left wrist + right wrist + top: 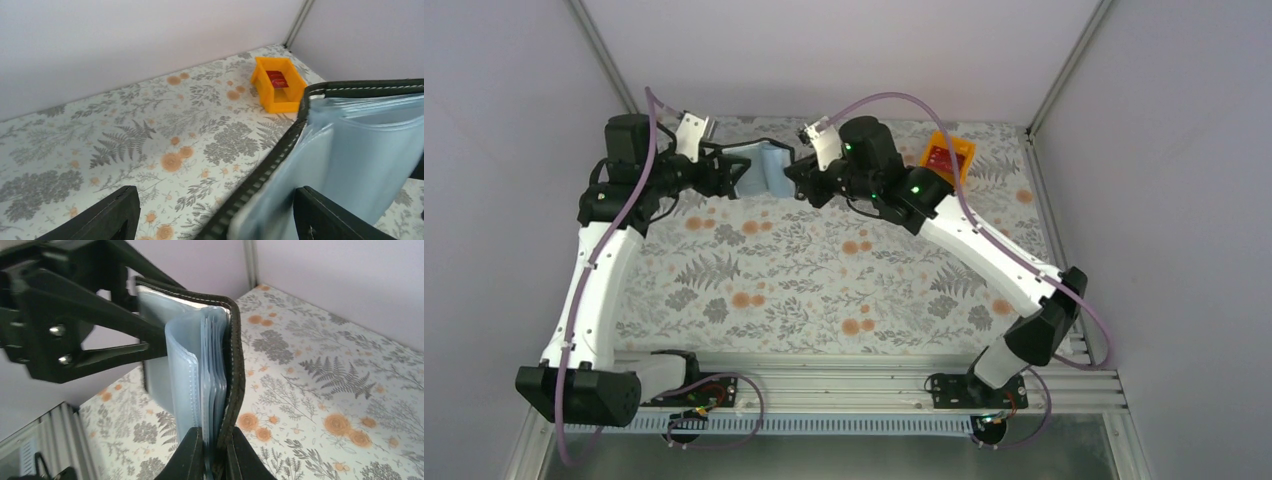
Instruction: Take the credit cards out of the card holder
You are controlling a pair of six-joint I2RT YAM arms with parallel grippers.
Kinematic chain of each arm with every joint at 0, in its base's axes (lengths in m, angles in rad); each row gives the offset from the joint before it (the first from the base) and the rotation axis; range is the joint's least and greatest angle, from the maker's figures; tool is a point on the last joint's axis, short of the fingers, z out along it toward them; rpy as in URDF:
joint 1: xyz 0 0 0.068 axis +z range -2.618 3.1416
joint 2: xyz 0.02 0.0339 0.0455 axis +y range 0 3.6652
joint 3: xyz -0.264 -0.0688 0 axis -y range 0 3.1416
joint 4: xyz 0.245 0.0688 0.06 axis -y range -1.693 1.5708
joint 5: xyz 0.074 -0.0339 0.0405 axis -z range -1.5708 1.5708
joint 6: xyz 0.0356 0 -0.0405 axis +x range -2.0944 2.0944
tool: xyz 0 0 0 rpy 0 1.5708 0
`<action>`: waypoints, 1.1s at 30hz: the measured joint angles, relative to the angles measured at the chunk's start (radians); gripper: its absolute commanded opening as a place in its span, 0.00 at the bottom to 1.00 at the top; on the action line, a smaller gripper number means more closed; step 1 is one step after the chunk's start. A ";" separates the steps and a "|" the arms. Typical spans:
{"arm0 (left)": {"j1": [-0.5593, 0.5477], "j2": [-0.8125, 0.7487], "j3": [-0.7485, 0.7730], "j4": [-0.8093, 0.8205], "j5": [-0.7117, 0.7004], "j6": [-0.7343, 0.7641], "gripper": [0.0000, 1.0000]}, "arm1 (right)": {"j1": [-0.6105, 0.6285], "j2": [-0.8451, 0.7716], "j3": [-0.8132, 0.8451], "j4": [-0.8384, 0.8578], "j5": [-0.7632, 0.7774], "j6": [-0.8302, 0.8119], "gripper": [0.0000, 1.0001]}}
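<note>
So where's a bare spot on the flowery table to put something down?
The big middle of the table, in front of the rail, is bare. The strip along the back wall up to the bin looks bare too. It's crowded at the far middle, where the left pincer and right pincer meet at the wallet.

The card holder [762,168] is positioned above the far middle of the table [824,290], between the left gripper [727,174] on its left and the right gripper [794,178] on its right. The bin [949,160] stands at the far right corner, well apart, with one card [278,79] inside it.
</note>
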 measured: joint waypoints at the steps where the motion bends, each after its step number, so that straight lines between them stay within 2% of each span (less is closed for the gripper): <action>1: 0.001 -0.002 0.000 -0.001 0.005 0.004 0.76 | -0.003 -0.013 -0.007 0.000 -0.019 -0.012 0.04; 7: 0.001 -0.018 0.000 -0.012 0.152 0.031 0.72 | -0.047 -0.074 -0.035 0.002 -0.146 -0.075 0.04; 12: 0.001 -0.036 -0.006 -0.016 0.288 0.039 0.72 | -0.086 -0.108 -0.056 0.011 -0.269 -0.103 0.04; 21: 0.001 -0.049 -0.010 -0.055 0.476 0.084 0.78 | -0.151 -0.115 -0.058 0.024 -0.407 -0.110 0.04; 24: 0.001 -0.051 -0.004 -0.100 0.500 0.134 0.77 | -0.182 -0.117 -0.066 0.028 -0.436 -0.110 0.04; 27: 0.001 -0.056 -0.002 -0.123 0.493 0.160 0.72 | -0.202 -0.117 -0.068 0.028 -0.468 -0.114 0.04; 33: 0.001 -0.056 0.006 -0.120 0.415 0.156 0.67 | -0.211 -0.118 -0.070 0.034 -0.536 -0.131 0.04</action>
